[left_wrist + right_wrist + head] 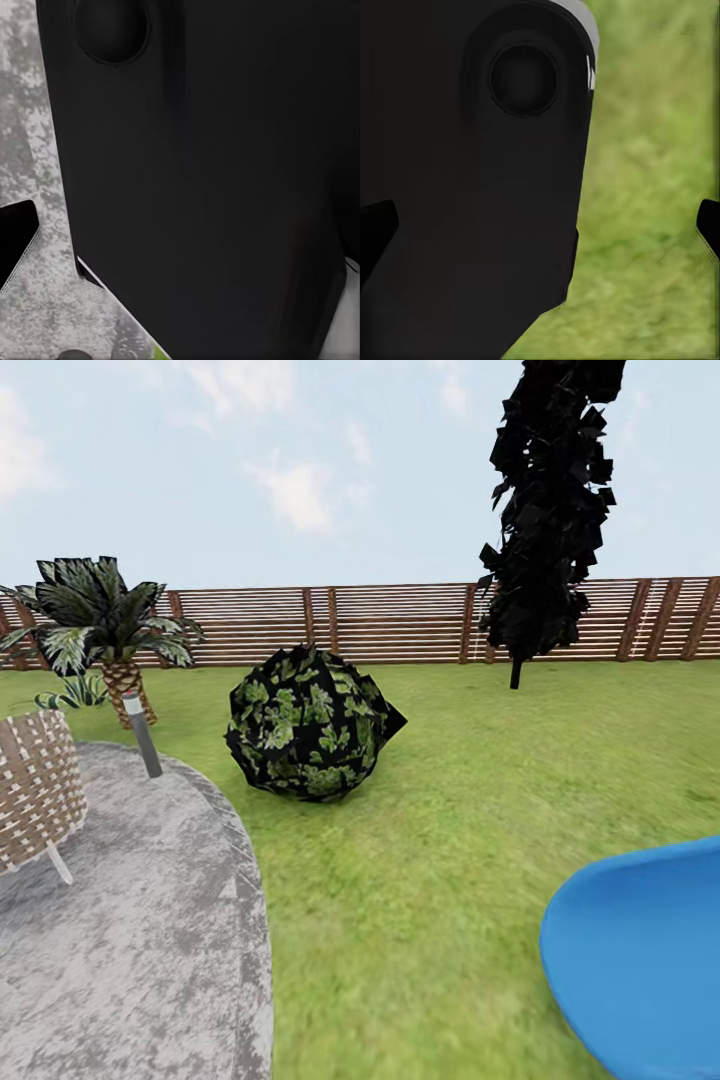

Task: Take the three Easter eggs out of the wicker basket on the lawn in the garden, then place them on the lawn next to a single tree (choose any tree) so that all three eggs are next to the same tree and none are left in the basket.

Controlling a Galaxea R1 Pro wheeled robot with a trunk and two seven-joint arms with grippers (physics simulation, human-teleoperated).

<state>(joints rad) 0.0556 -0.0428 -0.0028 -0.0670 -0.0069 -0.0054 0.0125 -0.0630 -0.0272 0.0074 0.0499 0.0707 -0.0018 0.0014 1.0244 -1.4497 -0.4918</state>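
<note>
Woven chair (35, 795): cut off at the left edge of the head view, brown-and-white weave, one pale leg on the grey paved patch (130, 950).
Palm (100, 625): short, scaly trunk, at the lawn's far left by the fence (400, 622).
Post light (142, 733): slim, grey, tilted, at the paving's far edge.
Lawn (450, 810): bright green, mottled, running from the paving to the fence.
Shrub (312, 722): dark, round, blocky leaves, mid-lawn.
Conifer (548, 510): near black, narrow, top cut off, before the fence.
Blue shape (640, 960): rounded, cut off at the lower right corner, hard to identify.
Left gripper: cannot tell; black robot body (210, 172) blocks the wrist view, grey paving beside it.
Right gripper: cannot tell; dark fingertips (709, 225) just at the picture's edges, grass between.
</note>
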